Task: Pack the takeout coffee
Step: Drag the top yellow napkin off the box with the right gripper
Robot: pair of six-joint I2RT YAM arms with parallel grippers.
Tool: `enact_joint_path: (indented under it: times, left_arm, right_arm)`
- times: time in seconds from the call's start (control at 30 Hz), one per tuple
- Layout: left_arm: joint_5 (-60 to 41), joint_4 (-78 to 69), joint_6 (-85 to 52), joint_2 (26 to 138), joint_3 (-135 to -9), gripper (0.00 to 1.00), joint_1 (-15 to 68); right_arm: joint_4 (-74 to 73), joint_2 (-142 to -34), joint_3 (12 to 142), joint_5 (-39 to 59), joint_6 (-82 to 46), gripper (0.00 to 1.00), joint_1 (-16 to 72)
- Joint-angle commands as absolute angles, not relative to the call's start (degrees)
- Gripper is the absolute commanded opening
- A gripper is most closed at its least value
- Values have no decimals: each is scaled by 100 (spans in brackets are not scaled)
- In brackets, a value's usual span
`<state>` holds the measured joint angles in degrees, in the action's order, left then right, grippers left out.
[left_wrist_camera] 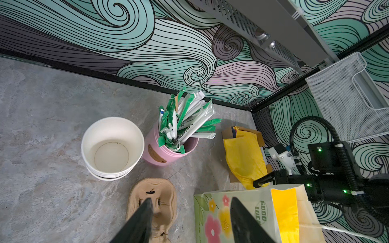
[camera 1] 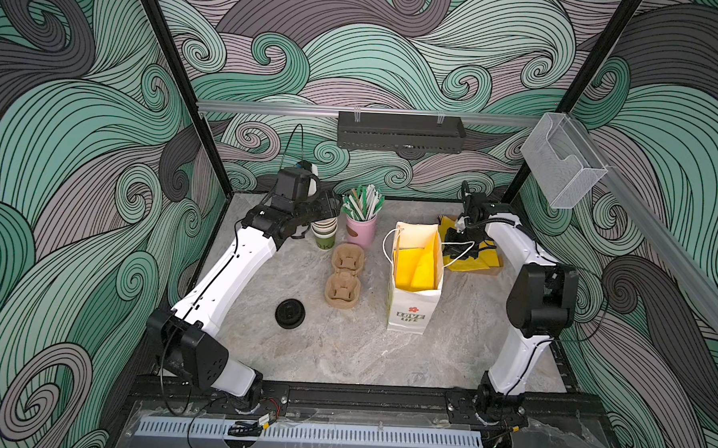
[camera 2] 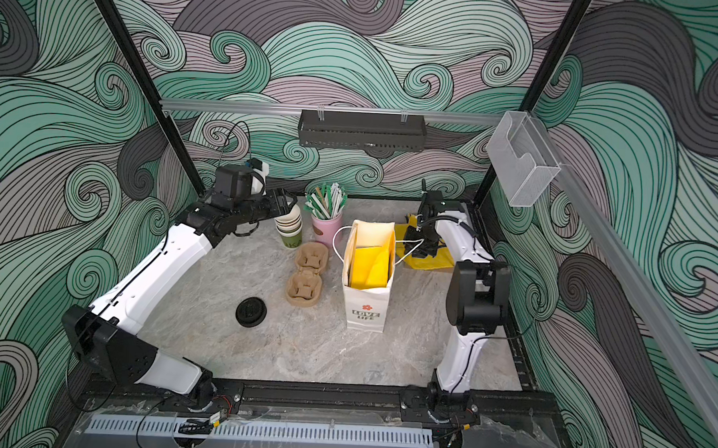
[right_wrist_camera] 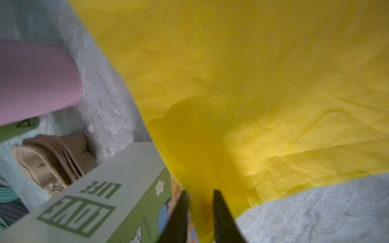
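Observation:
The takeout coffee cups (camera 1: 323, 232) (left_wrist_camera: 112, 147), olive-green and white inside, stand nested in a stack at the back left with no lid on them. A stack of black lids (camera 1: 289, 312) lies apart at the front left. My left gripper (camera 1: 330, 205) (left_wrist_camera: 191, 198) hovers just above and behind the cup stack, open, with nothing between its fingers. My right gripper (camera 1: 456, 248) (right_wrist_camera: 200, 191) is low beside the far right side of the paper bag (camera 1: 414, 302). Its jaws stand a little apart, with a yellow napkin (right_wrist_camera: 242, 94) hanging loose between them.
A pink cup of straws (camera 1: 361, 227) stands right of the cup stack. A brown pulp carrier for two cups lies in front of it. The bag stands open with yellow paper inside. More yellow napkins (camera 1: 478, 259) lie behind the right gripper. Walls close the back and sides.

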<state>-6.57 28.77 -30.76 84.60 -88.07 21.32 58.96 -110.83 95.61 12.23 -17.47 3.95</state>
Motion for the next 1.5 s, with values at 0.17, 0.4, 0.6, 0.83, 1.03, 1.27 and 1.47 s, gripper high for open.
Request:
enact_joint_path:
  times: [0.17,0.4,0.6,0.83,1.03,1.27,1.47]
  left_arm:
    - [-540,2864,-2893,8524,-9129,61,2187]
    - [-591,2929,-2826,8616,-9305,60,2188]
    - [-606,2928,-2821,8633,-9301,61,2188]
    - [-657,2797,-2856,8631,-9196,61,2191]
    - [-737,2751,-2850,8652,-9202,61,2189]
    - [-808,2694,-2878,8673,-9245,61,2193]
    - [-817,2725,-2799,8661,-9290,61,2188]
  right_arm:
    - [5917,-11377,10098,-323,-986,53,1029]
    - [6003,-11457,10197,-332,-1048,66,1171]
    - [5864,-10471,9580,132,-2882,66,583]
    - [3779,-8739,6943,1041,-5530,69,72]
    - [1534,-8539,5511,1388,-6955,71,-60]
    - [69,-8972,4728,1371,-7544,72,-240]
    - [-571,-9143,4555,1372,-7713,66,-290]
